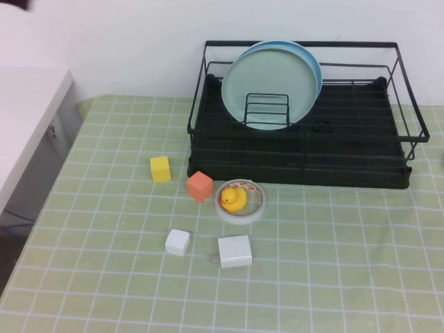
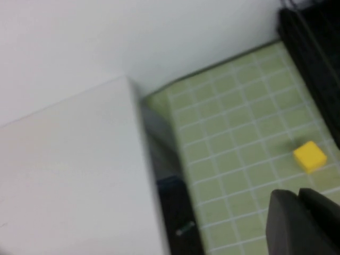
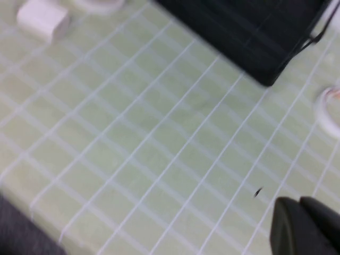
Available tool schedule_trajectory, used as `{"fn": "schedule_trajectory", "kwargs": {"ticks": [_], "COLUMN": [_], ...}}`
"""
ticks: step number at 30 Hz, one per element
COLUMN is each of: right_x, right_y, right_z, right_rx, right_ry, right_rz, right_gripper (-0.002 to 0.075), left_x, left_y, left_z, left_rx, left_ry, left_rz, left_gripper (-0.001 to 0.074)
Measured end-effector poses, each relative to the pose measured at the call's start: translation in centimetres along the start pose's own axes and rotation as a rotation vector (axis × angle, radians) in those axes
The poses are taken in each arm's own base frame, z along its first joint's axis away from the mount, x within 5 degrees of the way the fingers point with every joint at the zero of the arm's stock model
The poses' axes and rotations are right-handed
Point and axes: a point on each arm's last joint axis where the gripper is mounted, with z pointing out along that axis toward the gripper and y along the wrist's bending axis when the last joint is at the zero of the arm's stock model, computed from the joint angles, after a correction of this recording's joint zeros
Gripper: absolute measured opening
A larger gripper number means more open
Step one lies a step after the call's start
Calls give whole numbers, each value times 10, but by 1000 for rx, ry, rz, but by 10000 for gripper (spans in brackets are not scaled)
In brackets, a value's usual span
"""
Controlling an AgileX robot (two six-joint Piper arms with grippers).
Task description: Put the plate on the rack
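The pale mint-green plate (image 1: 267,83) stands on edge in the black wire rack (image 1: 361,159), leaning against the small upright divider (image 1: 266,109), with a sky-blue plate (image 1: 313,64) right behind it. Only a blurred bit of an arm shows in the high view, at the top left corner. My left gripper (image 2: 299,195) is shut and empty, over the green checked cloth near the table's left edge, with a yellow cube (image 2: 309,156) ahead of it. My right gripper (image 3: 301,202) is shut and empty, over bare cloth beside the rack's corner (image 3: 265,74).
On the cloth in front of the rack: a yellow cube (image 1: 160,168), an orange cube (image 1: 200,186), a rubber duck (image 1: 234,200) inside a tape roll (image 1: 257,208), a white cube (image 1: 177,242) and a white charger block (image 1: 235,251). A white side table (image 1: 28,111) stands at the left.
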Motion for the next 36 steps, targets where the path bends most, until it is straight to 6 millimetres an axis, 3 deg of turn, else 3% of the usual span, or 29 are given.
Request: {"fn": "schedule_trajectory", "kwargs": {"ticks": [5,8,14,19,23,28,32,36], "right_x": [35,51,70,77,77,77,77,77], "right_y": [11,16,27,31,33,34,34,34], "right_z": [8,11,16,20,20,20,20,21], "right_rx": [-22,-38,-78,-88,-109,-118,-118,-120], "right_ry": [21,-5,-115,-130,-137,-136,-135,-138], "right_rz": [-18,3,43,52,70,77,76,78], "right_gripper": [0,0,0,0,0,0,0,0], "left_x": [30,54,113,167,219,266,284,280], "left_y": [8,7,-10,-35,-60,-82,-93,-96], "left_z": [-53,-74,-92,-83,-58,-30,-16,-16], "left_rx": [-116,-162,-174,-117,-63,-18,13,45], "left_ry": [-55,-84,-223,-329,-312,-241,-236,-334], "left_rz": [-49,-89,-241,-329,-360,-349,-335,-344], "left_gripper": [0,0,0,0,0,0,0,0]}}
